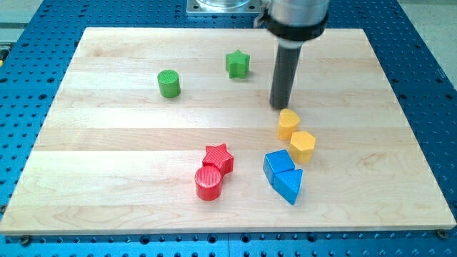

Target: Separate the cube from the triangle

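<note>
A blue cube (277, 164) sits at the lower middle of the wooden board, touching a blue triangle (290, 185) just below and to its right. My tip (278, 106) is on the board well above the cube, just above and left of a yellow heart-like block (288, 123). The rod rises toward the view's top. My tip touches neither blue block.
A yellow hexagon (303, 145) lies between the yellow heart and the cube's right. A red star (218, 157) and red cylinder (208, 183) sit left of the cube. A green star (238, 63) and green cylinder (169, 83) lie at upper left. The board (107, 164) has blue pegboard around it.
</note>
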Action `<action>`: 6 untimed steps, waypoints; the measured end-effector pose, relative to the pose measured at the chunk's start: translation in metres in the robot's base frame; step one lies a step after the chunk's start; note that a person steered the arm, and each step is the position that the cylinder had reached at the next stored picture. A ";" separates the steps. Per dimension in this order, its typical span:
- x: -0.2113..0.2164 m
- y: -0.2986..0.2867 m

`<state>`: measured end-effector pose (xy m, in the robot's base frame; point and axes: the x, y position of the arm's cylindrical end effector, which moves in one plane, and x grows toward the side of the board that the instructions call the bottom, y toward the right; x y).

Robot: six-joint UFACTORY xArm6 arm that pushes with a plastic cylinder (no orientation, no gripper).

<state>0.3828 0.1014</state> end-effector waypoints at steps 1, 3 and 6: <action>0.056 0.045; 0.180 0.003; 0.174 0.013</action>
